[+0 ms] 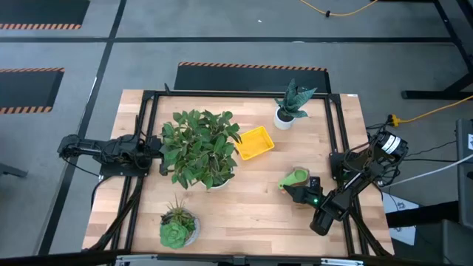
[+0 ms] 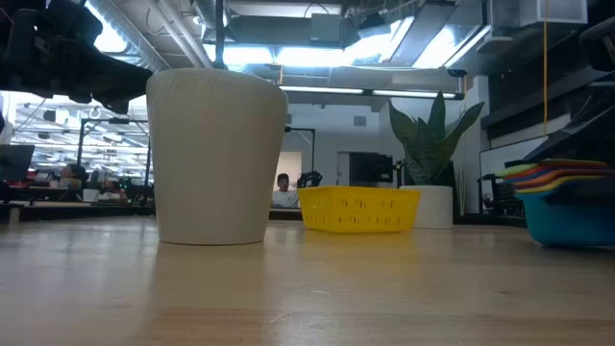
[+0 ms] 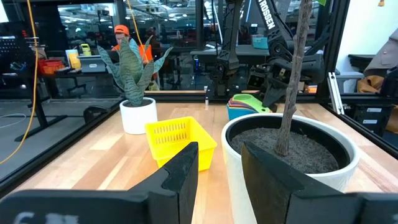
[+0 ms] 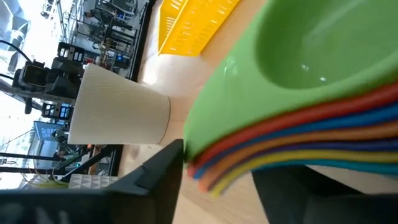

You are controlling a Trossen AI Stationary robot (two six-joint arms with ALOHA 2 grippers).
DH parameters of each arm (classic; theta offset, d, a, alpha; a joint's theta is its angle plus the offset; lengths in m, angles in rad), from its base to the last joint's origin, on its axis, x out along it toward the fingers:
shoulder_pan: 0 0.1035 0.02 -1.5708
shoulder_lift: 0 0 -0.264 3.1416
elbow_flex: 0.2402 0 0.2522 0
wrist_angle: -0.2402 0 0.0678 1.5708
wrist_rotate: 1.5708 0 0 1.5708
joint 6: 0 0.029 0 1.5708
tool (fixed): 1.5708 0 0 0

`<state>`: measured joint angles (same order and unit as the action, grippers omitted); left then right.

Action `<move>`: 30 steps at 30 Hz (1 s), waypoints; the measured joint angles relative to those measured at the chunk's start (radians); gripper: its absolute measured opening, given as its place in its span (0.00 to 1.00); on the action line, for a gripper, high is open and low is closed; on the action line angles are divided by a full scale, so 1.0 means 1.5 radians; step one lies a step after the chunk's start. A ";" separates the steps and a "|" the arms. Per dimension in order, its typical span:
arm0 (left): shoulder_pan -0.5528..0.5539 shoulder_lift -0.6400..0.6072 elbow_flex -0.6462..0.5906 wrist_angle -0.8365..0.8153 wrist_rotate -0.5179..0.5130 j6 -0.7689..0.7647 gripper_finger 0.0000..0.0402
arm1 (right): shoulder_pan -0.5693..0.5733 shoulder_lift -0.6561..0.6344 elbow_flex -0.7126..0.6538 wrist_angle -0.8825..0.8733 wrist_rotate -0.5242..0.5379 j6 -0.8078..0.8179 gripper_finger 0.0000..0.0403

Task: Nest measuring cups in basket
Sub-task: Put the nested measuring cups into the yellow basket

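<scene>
Wooden surface, seen from above. Right fingers are closing on the handles of the nested measuring cups, green uppermost, resting right of centre. Basket lies apart, beside the large leafy plant. Left gripper, fingers narrowly parted, waits at that plant's pot.

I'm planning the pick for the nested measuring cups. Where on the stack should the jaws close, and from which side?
Grip the measuring cups by their fanned flat handles, coming from the table's right edge, where the right gripper already sits. The handles stack thin and level in the right wrist view, so jaws can pinch them together; the round bowls are wide. The basket lies beyond.
</scene>
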<state>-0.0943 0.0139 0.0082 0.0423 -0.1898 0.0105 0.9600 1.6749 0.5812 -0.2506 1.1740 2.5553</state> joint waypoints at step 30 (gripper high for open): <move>0.000 0.000 0.000 0.000 0.000 0.000 0.29 | 0.000 0.000 0.000 0.064 -0.026 -0.189 0.39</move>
<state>-0.0942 0.0138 0.0082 0.0423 -0.1898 0.0105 0.9596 1.6749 0.5812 -0.1544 1.1354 2.2711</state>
